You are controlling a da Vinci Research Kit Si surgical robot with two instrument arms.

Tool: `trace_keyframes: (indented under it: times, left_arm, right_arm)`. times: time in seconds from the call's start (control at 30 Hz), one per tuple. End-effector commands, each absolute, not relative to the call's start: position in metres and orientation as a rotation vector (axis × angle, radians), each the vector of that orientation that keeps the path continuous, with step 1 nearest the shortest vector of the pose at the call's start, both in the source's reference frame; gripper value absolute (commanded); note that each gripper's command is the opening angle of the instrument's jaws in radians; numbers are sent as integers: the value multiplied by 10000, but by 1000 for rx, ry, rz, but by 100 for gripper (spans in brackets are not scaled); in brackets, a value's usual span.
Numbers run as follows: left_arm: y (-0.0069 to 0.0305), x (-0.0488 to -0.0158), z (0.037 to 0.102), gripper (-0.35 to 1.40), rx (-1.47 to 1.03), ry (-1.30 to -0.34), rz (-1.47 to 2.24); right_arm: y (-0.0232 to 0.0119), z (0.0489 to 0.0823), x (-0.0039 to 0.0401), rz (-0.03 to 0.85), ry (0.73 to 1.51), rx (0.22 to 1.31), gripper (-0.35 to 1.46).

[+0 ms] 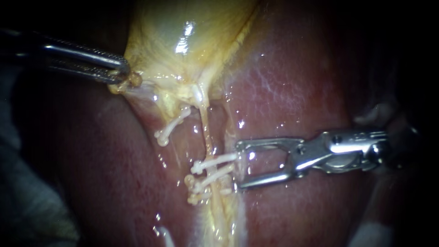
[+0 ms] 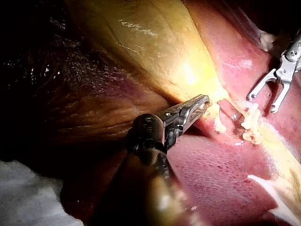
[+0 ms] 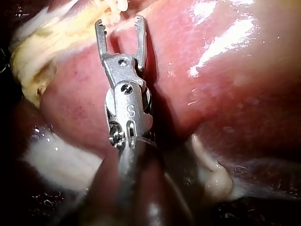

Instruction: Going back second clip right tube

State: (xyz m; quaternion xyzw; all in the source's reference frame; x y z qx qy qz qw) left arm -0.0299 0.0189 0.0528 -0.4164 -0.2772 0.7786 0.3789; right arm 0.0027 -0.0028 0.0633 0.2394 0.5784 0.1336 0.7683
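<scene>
The yellow gallbladder (image 1: 183,36) lies on the red liver (image 1: 297,82). My left instrument (image 1: 122,73) comes in from the upper left, its jaws shut on a fold of the gallbladder's lower edge; the same grip shows in the left wrist view (image 2: 203,100). Below it, the thin right tube (image 1: 206,130) carries three white clips, the upper one (image 1: 214,161), a second (image 1: 211,178) and a low one (image 1: 196,197). One more clip (image 1: 171,128) sits on the left tube. My right instrument (image 1: 238,164) stands just right of the clipped tube, jaws open and empty (image 3: 120,21) (image 2: 261,104).
White gauze (image 2: 23,193) lies beside the left instrument's shaft, and a pale wad (image 3: 61,160) sits beside the right instrument's shaft. The wet liver surface spreads to the right of the tube. Dark background closes in around the tissue's left side.
</scene>
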Motion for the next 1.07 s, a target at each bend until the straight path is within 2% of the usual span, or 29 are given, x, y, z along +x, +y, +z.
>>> trace_keyframes:
  times: [0.03,0.3,0.77,1.07]
  left_arm:
    - [189,-299,528,-35,-1064,-708,1989]
    - [188,-303,538,-35,-1065,-702,1991]
    - [170,-336,579,-35,-1066,-704,2009]
    - [171,-336,581,-35,-1065,-713,2013]
  right_arm:
    - [-24,629,22,277,1255,513,50]
    - [-8,607,10,246,1227,501,50]
    - [5,596,2,246,1224,489,50]
    - [8,593,-1,246,1223,476,50]
